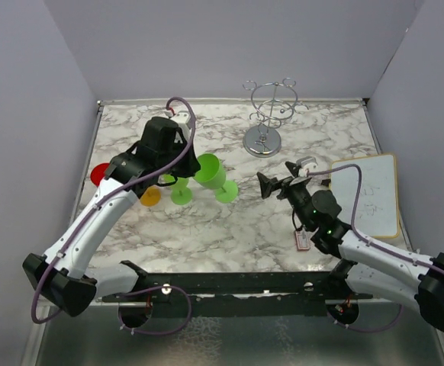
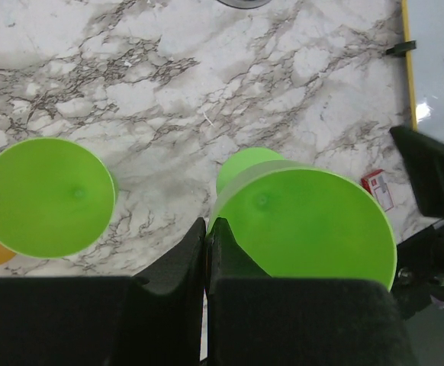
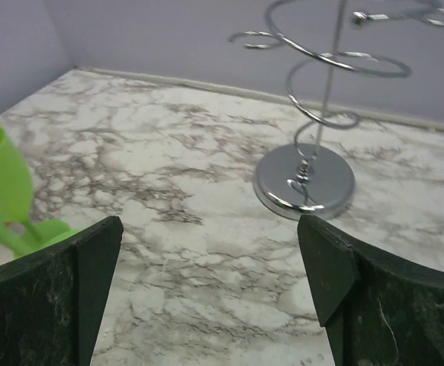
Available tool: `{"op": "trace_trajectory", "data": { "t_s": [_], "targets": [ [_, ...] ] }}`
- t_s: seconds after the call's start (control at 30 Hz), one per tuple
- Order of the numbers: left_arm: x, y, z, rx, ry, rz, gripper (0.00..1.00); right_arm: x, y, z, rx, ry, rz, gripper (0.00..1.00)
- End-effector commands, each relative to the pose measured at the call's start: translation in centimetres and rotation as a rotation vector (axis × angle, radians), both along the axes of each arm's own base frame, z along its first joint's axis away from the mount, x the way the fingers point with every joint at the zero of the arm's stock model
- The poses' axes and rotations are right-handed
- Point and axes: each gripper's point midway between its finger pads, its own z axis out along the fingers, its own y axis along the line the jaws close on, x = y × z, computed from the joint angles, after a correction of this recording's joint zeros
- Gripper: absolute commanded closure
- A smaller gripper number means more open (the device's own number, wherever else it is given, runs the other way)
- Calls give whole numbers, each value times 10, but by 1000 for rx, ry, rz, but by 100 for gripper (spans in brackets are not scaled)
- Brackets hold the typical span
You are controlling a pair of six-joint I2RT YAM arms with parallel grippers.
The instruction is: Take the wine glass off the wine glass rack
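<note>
1. The top loops of the silver chrome wire rack with a round disc base [image 1: 262, 142] are cut off in the right wrist view. From above, the left tool [image 2: 208, 229] can be seen.
2. Left tool: jaws closed on the rim of the lime-green plastic wine glass [image 1: 207, 169].
3. Right tool [image 3: 210, 229]: spread wide, empty, facing the rack.
4. The glass is held above the marble worktop [image 1: 207, 229], left of the rack and apart from it.

You see the wine glass rack [image 3: 304, 183] beyond your wide-open right gripper [image 3: 207, 229]; a green glass [image 3: 1, 187] is at the left edge.
</note>
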Motion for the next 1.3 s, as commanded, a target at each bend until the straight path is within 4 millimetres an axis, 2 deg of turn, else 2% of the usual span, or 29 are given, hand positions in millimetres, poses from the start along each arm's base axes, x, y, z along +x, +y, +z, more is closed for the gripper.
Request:
{"op": "trace_trajectory", "data": {
  "t_s": [0.0,0.07,0.1,0.23,0.4,0.53,0.73,0.97,1.27],
  "targets": [
    [21,2,-12,96,-40,59,100,20,-27,-22,165,230,-16,1],
    [24,-5,-22,135,-31,53,100,27,-35,-24,203,278,10,1],
    [26,-7,-27,155,-24,51,100,30,-36,-20,206,288,19,1],
    [38,-12,-48,224,-10,62,100,39,-36,-25,154,363,7,1],
    [51,-14,-72,273,0,79,100,36,-33,-11,141,351,39,1],
    [61,-7,-86,328,-5,118,100,33,-36,-4,136,324,36,1],
    [69,-12,-97,340,-6,110,100,31,-43,-7,116,326,11,1],
    [76,-14,-106,359,-3,113,99,29,-41,-10,124,342,23,1],
    [73,-5,-108,387,-10,127,84,29,-42,6,125,316,21,1]
  ]
}}
